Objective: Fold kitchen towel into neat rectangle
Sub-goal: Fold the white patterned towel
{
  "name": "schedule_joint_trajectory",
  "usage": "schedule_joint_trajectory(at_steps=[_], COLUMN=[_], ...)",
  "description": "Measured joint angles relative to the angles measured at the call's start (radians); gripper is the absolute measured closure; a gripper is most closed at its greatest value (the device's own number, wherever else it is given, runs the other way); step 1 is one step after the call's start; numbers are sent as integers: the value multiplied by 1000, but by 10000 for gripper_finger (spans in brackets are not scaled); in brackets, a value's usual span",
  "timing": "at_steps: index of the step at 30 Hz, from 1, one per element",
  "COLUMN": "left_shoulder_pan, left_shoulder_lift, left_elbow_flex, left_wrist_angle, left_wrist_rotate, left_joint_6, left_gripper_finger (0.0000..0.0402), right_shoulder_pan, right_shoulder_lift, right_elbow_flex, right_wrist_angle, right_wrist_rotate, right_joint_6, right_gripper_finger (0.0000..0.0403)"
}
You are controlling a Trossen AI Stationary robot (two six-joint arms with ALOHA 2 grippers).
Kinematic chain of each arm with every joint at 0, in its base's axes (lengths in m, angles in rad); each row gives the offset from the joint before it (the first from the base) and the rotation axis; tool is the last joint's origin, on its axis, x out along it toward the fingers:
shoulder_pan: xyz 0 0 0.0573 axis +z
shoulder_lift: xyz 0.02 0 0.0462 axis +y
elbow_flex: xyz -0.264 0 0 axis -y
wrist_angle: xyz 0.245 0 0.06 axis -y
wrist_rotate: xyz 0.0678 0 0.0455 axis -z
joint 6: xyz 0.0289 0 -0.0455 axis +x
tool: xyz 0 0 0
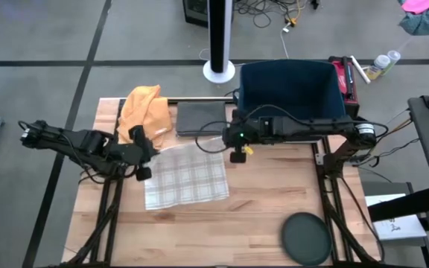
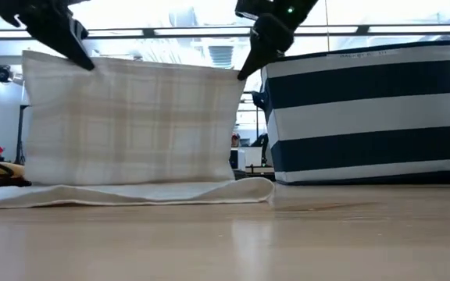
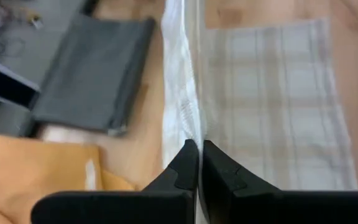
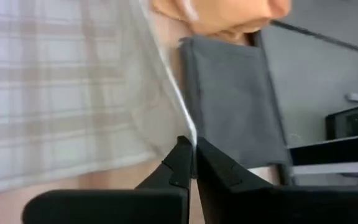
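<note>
The kitchen towel (image 2: 131, 117), pale with a faint plaid, hangs like a sheet between my two grippers. Its lower part (image 2: 131, 193) lies on the wooden table (image 2: 287, 234). From above, the towel (image 1: 188, 179) shows at the table's middle. My left gripper (image 2: 84, 61) is shut on the towel's top edge, some way in from its upper left corner. My right gripper (image 2: 242, 74) is shut on its upper right corner. Both also show in the high view, the left gripper (image 1: 146, 160) and the right gripper (image 1: 237, 156). My left gripper pinches the towel's top edge, inward of the upper left corner (image 3: 194, 134), between its two shut fingers (image 3: 182, 168), slanting down from the table's left. The cloth runs away from the fingertips along the top edge and hangs below them, its bottom on the table. My right gripper pinches the towel's upper right corner (image 4: 190, 132) between its two shut fingers (image 4: 176, 165), slanting down from the table's right. The top edge runs nearly straight to the other gripper, and the cloth hangs below with its bottom on the table.
An orange cloth (image 1: 144, 108) and a folded grey cloth (image 1: 199, 117) lie at the table's far left. A dark blue and white striped bin (image 2: 362, 113) stands far right. A dark round disc (image 1: 306, 237) lies near the front right.
</note>
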Motion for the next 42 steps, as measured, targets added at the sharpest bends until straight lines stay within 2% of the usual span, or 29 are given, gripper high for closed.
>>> schedule_joint_trajectory(at_steps=[3,8,15,19,24,30,36,42], left_shoulder_pan=[0,-2,-22,-30,-30,-31,-31,-31], left_shoulder_lift=[33,93,142,164,197,203,196,190], left_elbow_flex=[-25,-56,-64,-72,-72,-72,-37,-11], left_wrist_angle=[-34,-46,4,56,62,46,0,-85], left_wrist_rotate=[11,109,160,186,185,186,113,90], left_joint_6=[-30,-50,-60,-40,-32,-28,-31,-32], left_gripper_finger=[400,400,399,399,398,398,399,399], right_shoulder_pan=[30,81,161,186,176,168,167,189], right_shoulder_lift=[9,24,37,50,52,43,37,73], right_elbow_flex=[-25,-46,-65,-86,-86,-12,71,51], right_wrist_angle=[21,20,-19,-33,-52,-79,-69,-16], right_wrist_rotate=[6,4,-178,-156,-76,-38,132,68], right_joint_6=[10,73,253,284,264,209,129,176], right_gripper_finger=[395,395,395,395,395,395,395,395])
